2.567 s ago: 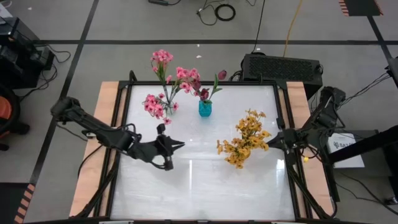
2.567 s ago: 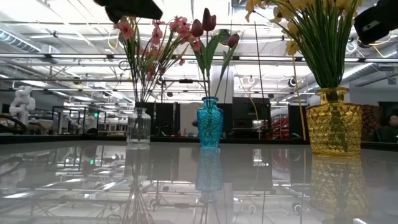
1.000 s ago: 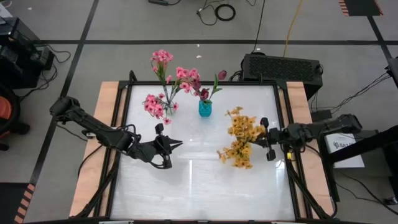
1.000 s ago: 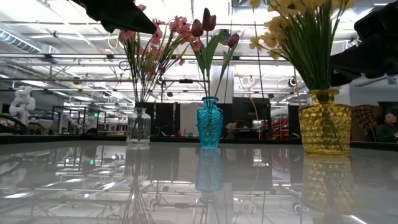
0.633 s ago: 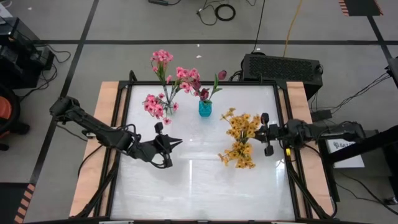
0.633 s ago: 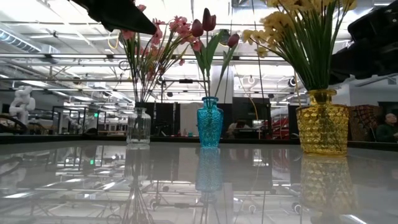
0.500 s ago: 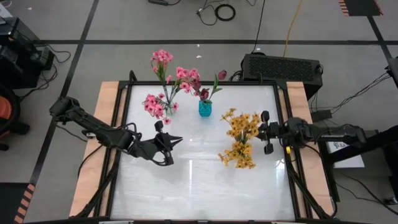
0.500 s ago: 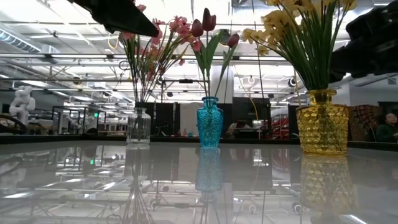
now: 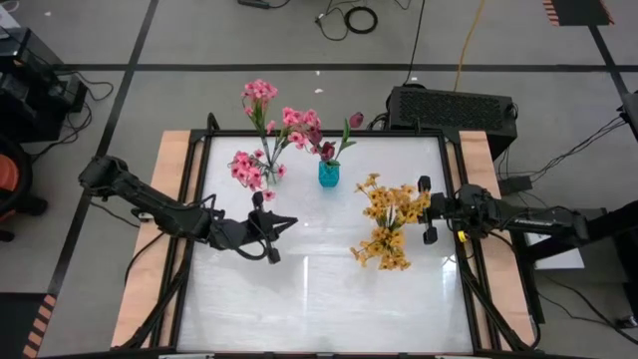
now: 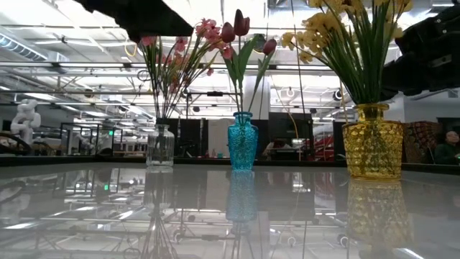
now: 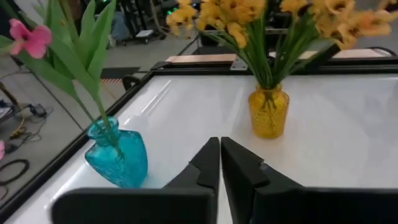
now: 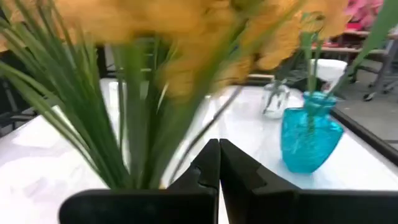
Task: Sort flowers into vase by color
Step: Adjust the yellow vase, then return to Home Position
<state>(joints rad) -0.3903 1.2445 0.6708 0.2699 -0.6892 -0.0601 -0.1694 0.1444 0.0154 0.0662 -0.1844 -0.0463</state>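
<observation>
High view: yellow flowers in yellow vase, right of teal vase; pink flowers left of it. Left gripper below-left of teal vase; right gripper against yellow blooms. Low view: three vases upright on desk. Wrist views: both grippers' fingers pressed together, holding nothing.

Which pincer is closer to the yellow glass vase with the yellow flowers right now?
The right pincer: it sits just beside the yellow glass vase, at its flowers' edge. The left pincer, shut and empty, hangs well off to the vase's other side, across open table.
</observation>
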